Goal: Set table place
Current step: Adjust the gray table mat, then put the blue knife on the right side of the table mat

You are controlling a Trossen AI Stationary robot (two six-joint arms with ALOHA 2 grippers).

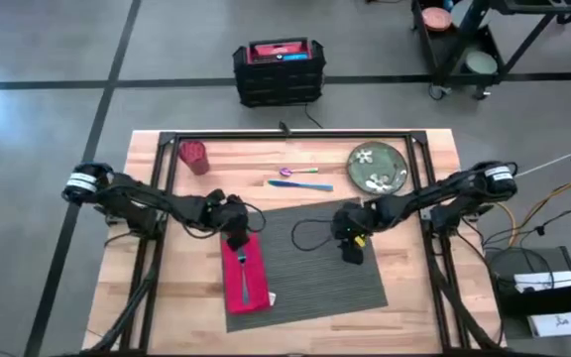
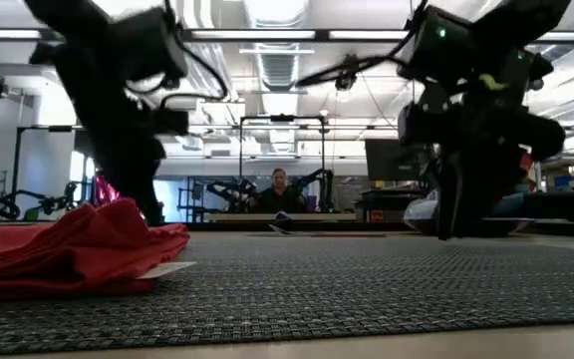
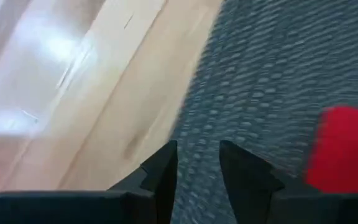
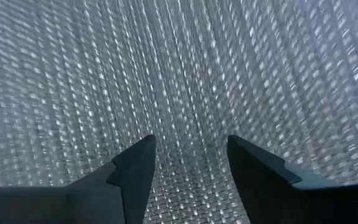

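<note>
Right now you're hovering the right gripper (image 4: 188, 163) w/ jaws apart, empty, directly over the table place (image 1: 315, 263), a ribbed dark grey woven mat lying mid-table, long axis slightly skewed. Left gripper (image 3: 197, 171), narrowly open, is sitting at its left edge beside the red napkin (image 1: 246, 275).

table (image 1: 414, 288) lying bare at its edges | placemat (image 1: 335, 273) lying across its middle, tilted | green plate (image 1: 378, 167) sitting at far right | two utensils (image 1: 300, 178) lying mid-far | red cup (image 1: 194, 156) standing far left
</note>
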